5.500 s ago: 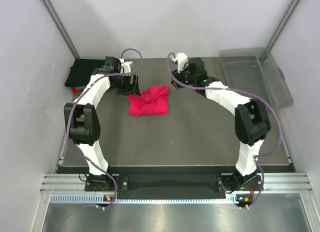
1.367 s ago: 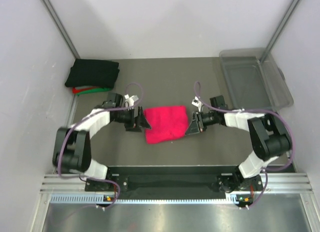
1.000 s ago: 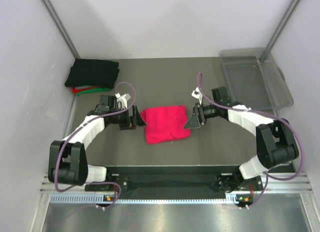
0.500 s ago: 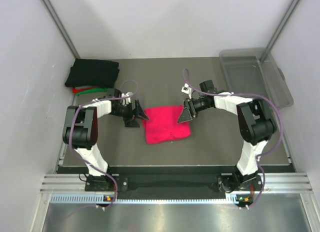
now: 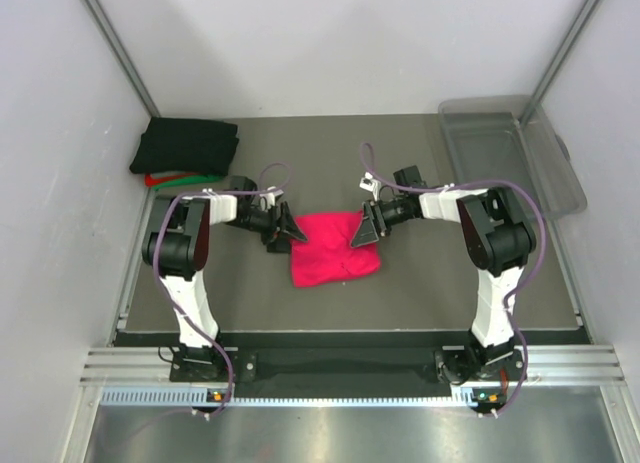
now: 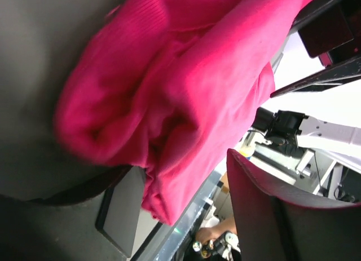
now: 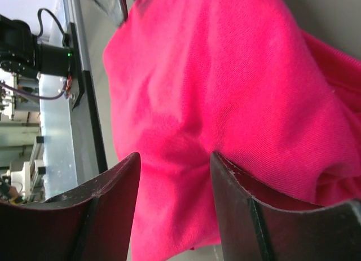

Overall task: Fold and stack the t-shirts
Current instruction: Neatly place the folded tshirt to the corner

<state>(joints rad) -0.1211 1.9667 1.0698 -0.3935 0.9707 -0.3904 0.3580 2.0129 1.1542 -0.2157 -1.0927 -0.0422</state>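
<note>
Grey table [image 5: 430, 278], viewed from above. Nearest, at mid-table: pink tee [image 5: 335, 255], folded to a rough rectangle, lying flat. At its far corners: left gripper [image 5: 283, 232] and right gripper [image 5: 364, 231], both low, fingers spread wide over the cloth's edges; apparently gripping nothing, contact hard to judge. Far left corner: black tee [image 5: 185, 143] stacked over red tee [image 5: 160, 180] and green tee [image 5: 192, 177]. Far right: bin [image 5: 510, 153].

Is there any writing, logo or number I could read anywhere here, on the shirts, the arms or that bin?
No readable text anywhere.
pink t-shirt: plain fabric, no print or label showing.
folded black t-shirt and clear plastic bin: no markings visible.
pale strip on the front rail: fine marks, too small to read.
</note>
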